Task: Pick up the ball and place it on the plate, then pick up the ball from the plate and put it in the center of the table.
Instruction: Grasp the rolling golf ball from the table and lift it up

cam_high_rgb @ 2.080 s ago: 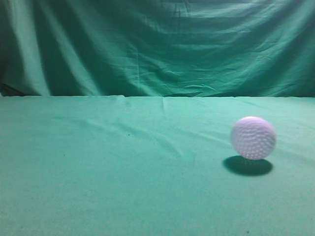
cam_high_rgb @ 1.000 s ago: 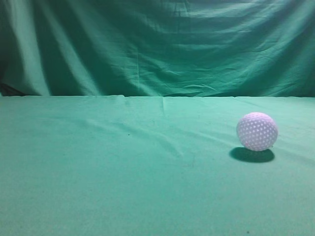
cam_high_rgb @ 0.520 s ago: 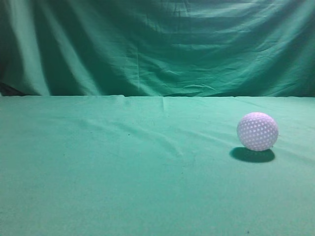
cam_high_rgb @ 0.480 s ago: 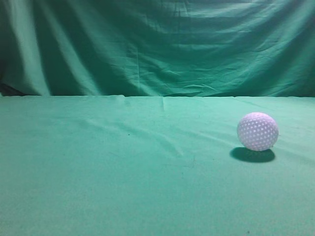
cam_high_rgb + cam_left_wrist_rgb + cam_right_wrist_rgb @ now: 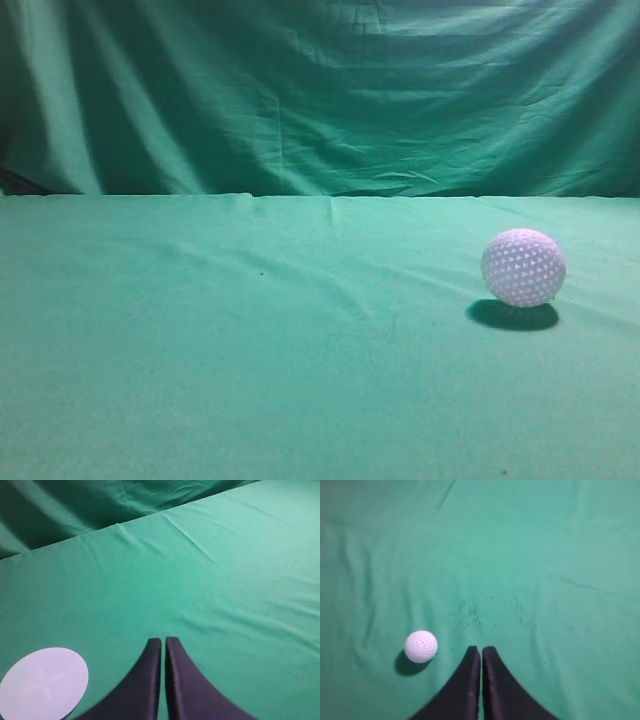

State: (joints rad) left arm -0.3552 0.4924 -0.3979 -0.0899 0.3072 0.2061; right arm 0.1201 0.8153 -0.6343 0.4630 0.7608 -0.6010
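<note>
Since two seconds ago the ball has shifted slightly right and farther back, losing its blur — now it sits at rest on the table, right of centre in the exterior view. One ball, one white plate, two grippers. No readable writing or brand on the dimpled ball; being round, it shows no long axis or heading. Left gripper and right gripper both have fingers pressed together, holding nothing — the ball lies near the right one's left side.
</note>
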